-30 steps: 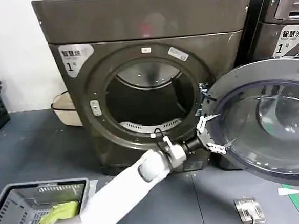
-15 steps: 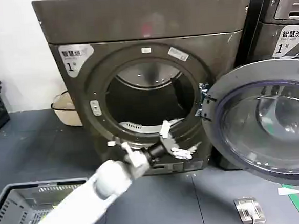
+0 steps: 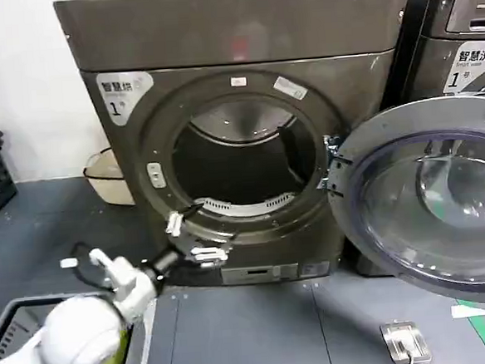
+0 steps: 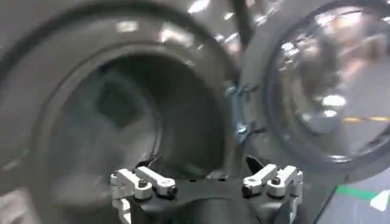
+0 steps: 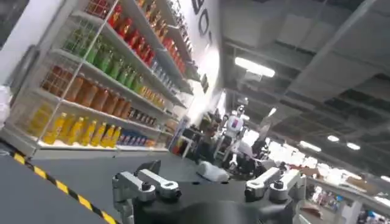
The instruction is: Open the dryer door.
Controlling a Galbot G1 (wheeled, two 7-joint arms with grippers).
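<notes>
Your dryer door [image 3: 431,198] hangs swung wide on its hinges at the machine's right side, drum mouth exposed. Your left hand [image 3: 190,238] hovers spread and empty before the opening's lower-left rim, well apart from it. Your right hand [image 5: 207,185] is spread, empty.

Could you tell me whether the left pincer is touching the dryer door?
Apart. In the head view the left pincer, open, sits low before the drum opening, while the dryer door hangs swung open far to its right.
</notes>
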